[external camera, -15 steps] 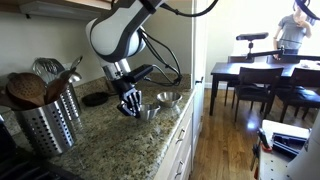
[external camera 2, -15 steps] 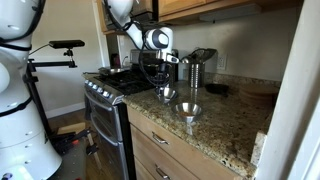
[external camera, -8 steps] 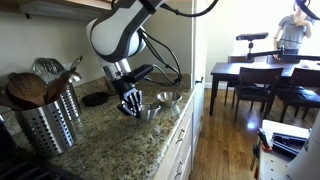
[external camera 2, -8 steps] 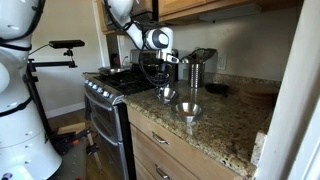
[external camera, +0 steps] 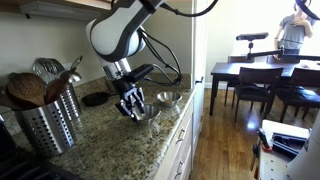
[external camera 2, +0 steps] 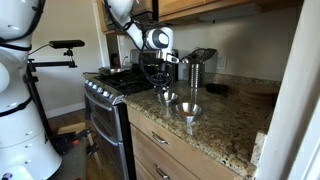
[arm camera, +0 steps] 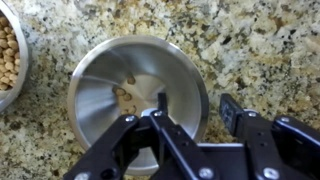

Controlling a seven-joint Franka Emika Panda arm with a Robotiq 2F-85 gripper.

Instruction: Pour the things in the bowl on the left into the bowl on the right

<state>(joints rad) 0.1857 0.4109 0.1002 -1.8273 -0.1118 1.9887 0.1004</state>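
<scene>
Two steel bowls on granite desk (arm camera: pixel 262 48): near-empty bowl (arm camera: pixel 100 85) upright under wrist, chickpea-filled bowl (arm camera: pixel 21 45) just beside. Fingers (arm camera: pixel 235 112) released, straddling near-empty bowl's rim, where a pinch would tip it. Pour looks done.

Speckled granite desk (external camera: pixel 110 140), drawers (external camera 2: pixel 165 150) below. Wood floor (external camera: pixel 225 150). Dark dining table (external camera: pixel 262 70), chairs (external camera: pixel 243 88) beyond. Black stove (external camera 2: pixel 105 92) beside desk; wooden cabinets (external camera 2: pixel 210 8) overhead.
</scene>
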